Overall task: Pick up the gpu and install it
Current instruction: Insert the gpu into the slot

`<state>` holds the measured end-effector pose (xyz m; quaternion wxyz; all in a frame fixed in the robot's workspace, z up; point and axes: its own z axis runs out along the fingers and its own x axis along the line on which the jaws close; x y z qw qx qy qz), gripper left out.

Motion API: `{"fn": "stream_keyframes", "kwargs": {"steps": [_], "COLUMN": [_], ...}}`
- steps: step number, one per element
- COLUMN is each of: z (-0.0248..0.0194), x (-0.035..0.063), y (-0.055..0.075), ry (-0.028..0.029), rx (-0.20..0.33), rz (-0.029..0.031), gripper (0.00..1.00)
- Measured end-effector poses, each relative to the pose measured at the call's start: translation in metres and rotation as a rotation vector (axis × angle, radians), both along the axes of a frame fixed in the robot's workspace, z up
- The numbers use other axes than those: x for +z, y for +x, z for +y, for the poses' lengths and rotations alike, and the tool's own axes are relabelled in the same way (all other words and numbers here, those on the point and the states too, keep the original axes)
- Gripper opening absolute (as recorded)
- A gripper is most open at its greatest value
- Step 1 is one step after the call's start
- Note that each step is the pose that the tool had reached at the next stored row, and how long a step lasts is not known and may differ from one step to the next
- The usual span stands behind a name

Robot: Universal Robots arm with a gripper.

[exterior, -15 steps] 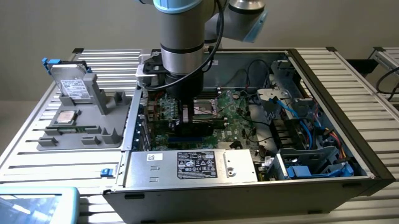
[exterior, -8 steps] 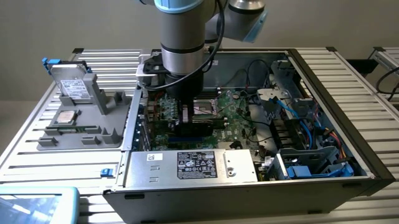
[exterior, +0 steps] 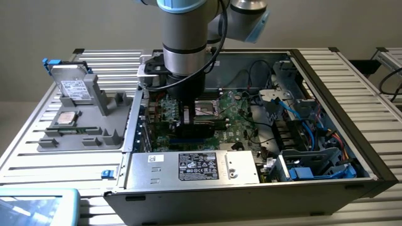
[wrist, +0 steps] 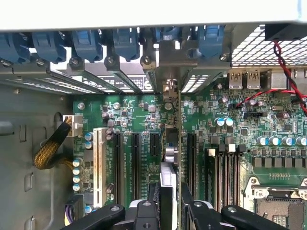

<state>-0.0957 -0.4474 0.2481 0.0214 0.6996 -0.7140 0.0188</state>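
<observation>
My gripper (exterior: 187, 118) reaches down into the open computer case (exterior: 339, 84), just above the green motherboard (exterior: 236, 115). The gpu (exterior: 208, 124) stands on edge between its fingers, low over the board. In the wrist view the gpu (wrist: 172, 160) shows edge-on as a thin strip running from the gripper (wrist: 171, 203) toward the case's rear slot openings. Its metal bracket end (wrist: 168, 88) sits by those openings. The black fingers (wrist: 154, 206) are closed against both faces of the card. Long black expansion slots (wrist: 135, 163) lie beside it on the motherboard (wrist: 134, 110).
A grey tray (exterior: 110, 136) at the exterior view's left holds a silver hard drive (exterior: 73, 87), a processor (exterior: 66, 117) and a memory stick (exterior: 66, 130). The power supply (exterior: 195, 165) fills the case's front left. Blue cables (exterior: 314, 117) and blue latches (wrist: 86, 43) crowd the case.
</observation>
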Motion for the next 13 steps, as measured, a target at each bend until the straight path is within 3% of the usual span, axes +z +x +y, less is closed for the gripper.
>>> {"fn": "stream_keyframes", "kwargs": {"steps": [13], "z": [0.0003], "x": [-0.0003], "y": [-0.0005], "ry": [0.0024], "rx": [0.0], "rz": [0.0042], "gripper": [0.28]}}
